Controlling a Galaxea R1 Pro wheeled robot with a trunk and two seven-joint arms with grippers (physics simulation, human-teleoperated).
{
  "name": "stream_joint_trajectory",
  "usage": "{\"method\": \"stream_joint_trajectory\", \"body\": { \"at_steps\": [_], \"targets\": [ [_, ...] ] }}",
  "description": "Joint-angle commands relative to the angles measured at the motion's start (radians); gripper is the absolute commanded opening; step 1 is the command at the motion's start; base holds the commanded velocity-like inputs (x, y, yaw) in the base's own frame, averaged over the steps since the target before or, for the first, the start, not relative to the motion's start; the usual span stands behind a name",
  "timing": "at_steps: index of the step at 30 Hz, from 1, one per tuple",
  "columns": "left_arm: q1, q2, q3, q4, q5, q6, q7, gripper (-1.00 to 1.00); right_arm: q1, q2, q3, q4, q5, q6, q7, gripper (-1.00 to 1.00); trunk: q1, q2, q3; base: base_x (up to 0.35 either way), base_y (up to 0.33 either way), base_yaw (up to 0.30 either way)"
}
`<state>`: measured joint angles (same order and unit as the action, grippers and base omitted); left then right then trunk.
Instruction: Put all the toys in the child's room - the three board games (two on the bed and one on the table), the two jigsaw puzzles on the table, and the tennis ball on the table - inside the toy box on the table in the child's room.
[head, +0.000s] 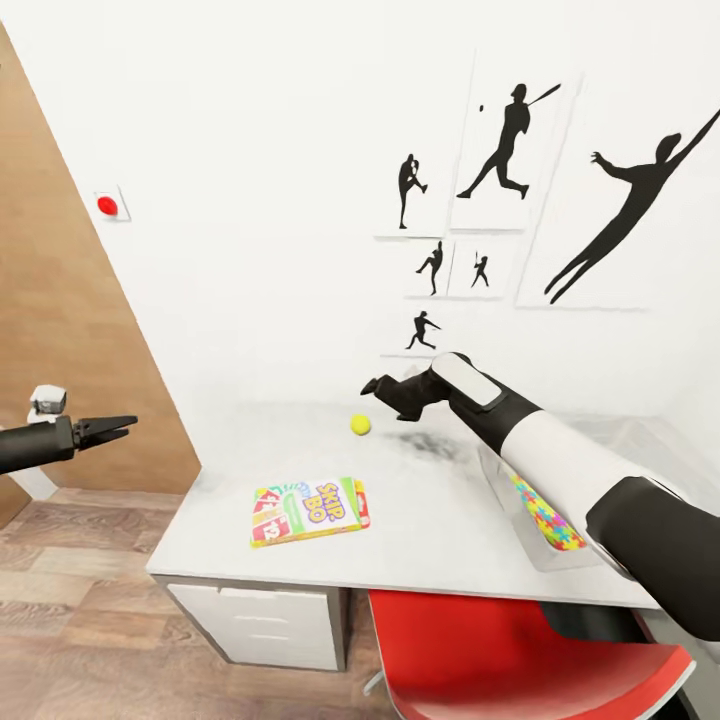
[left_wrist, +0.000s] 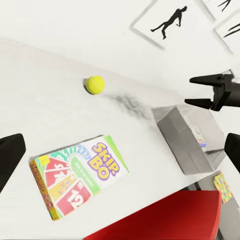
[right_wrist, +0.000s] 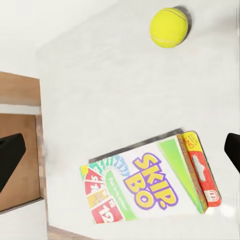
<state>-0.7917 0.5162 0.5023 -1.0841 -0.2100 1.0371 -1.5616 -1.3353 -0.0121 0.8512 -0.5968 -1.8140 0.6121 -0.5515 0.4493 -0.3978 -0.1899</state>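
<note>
Step in hand, judged: right hand (head: 372, 385) reaching over counter (head: 430, 520) toward tennis ball (head: 360, 425); fingers spread, nothing held, hovering just right of ball. Left hand (head: 128, 427) well left of counter, off its edge, fingers apart, empty. Next move calls for lowering right hand, straddling ball, closing, carrying right to toy box (left_wrist: 186, 142).

Count: one ball, far centre; one SKIP-BO box (head: 310, 510), near left; one toy box, right, one jigsaw puzzle (head: 547, 518) inside, partly hidden by arm.
</note>
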Motion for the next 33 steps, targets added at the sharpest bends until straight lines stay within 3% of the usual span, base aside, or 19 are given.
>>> {"method": "stream_joint_trajectory", "body": {
  "at_steps": [1,5,13,17,18,23,33],
  "targets": [
    [-0.001,-0.001,0.001,-0.001,-0.027,0.01,-0.009,1.0,-0.002,0.003,0.005,0.001,0.001,0.0,-0.021,1.0,0.001,-0.002,-0.002,0.0,0.0,0.032],
    [-0.001,-0.001,0.001,0.0,-0.081,0.01,-0.009,1.0,-0.002,0.01,0.002,0.005,0.022,0.005,-0.126,1.0,0.001,-0.002,-0.002,0.0,0.0,0.014],
    [-0.001,-0.007,0.0,0.0,-0.125,0.007,-0.009,1.0,-0.002,0.024,-0.003,0.007,0.028,0.073,-0.317,1.0,0.001,-0.002,-0.002,0.0,0.0,0.003],
    [-0.001,-0.009,-0.014,0.004,-0.159,0.006,-0.009,1.0,-0.002,0.031,-0.005,0.016,0.027,0.089,-0.342,1.0,0.001,-0.002,-0.002,0.0,0.0,0.0],
    [-0.001,-0.009,-0.023,0.007,-0.187,0.006,-0.009,1.0,-0.002,0.033,-0.006,0.019,0.026,0.094,-0.345,1.0,0.001,-0.002,-0.002,0.0,0.0,0.0],
    [-0.001,-0.01,-0.031,0.011,-0.222,0.006,-0.009,1.0,-0.002,0.036,-0.004,0.021,0.025,0.093,-0.346,1.0,0.001,-0.002,-0.002,-0.026,0.039,0.0],
    [-0.001,-0.009,-0.033,0.012,-0.23,0.005,-0.009,1.0,-0.002,0.06,-0.004,0.021,0.028,0.089,-0.346,1.0,0.001,-0.002,-0.002,-0.056,0.111,0.0]
  ]
}}
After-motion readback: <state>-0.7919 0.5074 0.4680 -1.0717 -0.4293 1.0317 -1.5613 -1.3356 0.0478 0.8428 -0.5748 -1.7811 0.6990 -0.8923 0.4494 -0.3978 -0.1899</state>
